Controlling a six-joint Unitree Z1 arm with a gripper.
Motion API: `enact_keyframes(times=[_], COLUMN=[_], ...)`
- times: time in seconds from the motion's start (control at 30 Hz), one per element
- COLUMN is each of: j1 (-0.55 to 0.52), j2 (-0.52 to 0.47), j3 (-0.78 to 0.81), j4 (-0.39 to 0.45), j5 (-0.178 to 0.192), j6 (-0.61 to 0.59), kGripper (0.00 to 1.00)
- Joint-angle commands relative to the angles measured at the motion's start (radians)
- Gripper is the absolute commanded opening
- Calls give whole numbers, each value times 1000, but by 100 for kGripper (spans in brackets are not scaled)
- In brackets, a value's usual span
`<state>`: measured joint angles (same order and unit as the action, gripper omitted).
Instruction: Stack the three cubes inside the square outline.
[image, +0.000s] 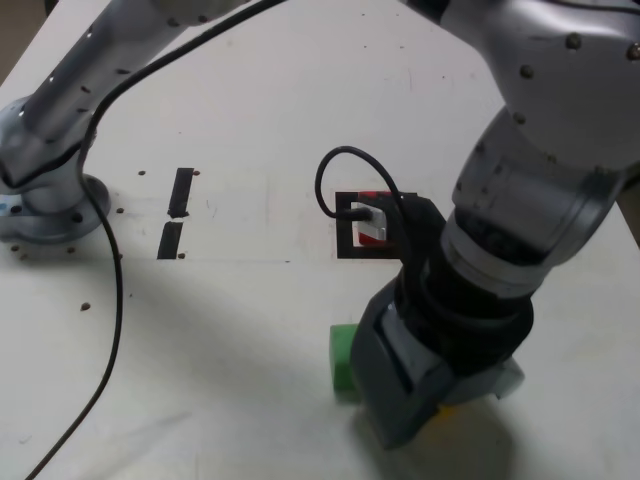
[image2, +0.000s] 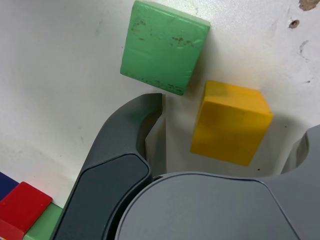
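I see my gripper (image2: 227, 125) low over the near part of the table (image: 250, 120), jaws spread with the yellow cube (image2: 231, 122) sitting between them, not visibly pinched. The green cube (image2: 164, 46) lies just beside the yellow one, hard against one finger's (image2: 145, 112) tip, so room there is tight. In the exterior view the square outline (image: 347, 228) lies farther back, a red cube (image: 372, 194) showing inside it; open tabletop stretches to that view's left.

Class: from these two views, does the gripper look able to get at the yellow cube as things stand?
Probably yes. The yellow cube sits between the open gripper's fingers, nothing covering it. The green cube lies close beside, outside one finger, and might get nudged.
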<state>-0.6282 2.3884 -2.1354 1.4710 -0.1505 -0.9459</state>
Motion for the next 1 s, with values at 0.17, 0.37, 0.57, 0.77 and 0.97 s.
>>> enact_keyframes(times=[0.17, 0.37, 0.57, 0.77, 0.97], j1=[4, 12, 17, 18, 18], j2=[8, 19, 20, 19, 16], j3=[14, 21, 23, 14, 3], j4=[-11, -26, -22, -22, -20], j5=[-4, -6, 1, 25, 30], j6=[4, 24, 32, 32, 37], kGripper=[84, 80, 69, 43, 32])
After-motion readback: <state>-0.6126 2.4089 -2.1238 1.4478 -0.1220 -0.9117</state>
